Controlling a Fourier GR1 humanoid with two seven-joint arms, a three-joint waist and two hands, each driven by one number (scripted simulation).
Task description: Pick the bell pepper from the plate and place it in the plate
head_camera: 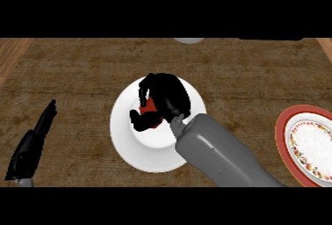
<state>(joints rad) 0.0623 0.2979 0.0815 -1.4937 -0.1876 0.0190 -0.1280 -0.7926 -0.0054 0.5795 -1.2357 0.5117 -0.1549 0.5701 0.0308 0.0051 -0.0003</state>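
A plain white plate (133, 132) lies in the middle of the wooden counter. Over it my right hand (167, 96) is curled round a red bell pepper (150, 107), of which only a small red patch shows between fingers and thumb. Whether the pepper still rests on the plate or is lifted cannot be told. A second plate (285, 132), white with a red rim and a patterned ring, lies at the right edge, partly cut off. My left hand (31, 145) rests at the lower left with straight fingers, holding nothing.
A pale grey round object (188, 40) peeks in at the counter's far edge. Lighter wooden strips (12, 52) run along the counter's left and right sides. My grey right forearm (220, 154) crosses the white plate's lower right rim.
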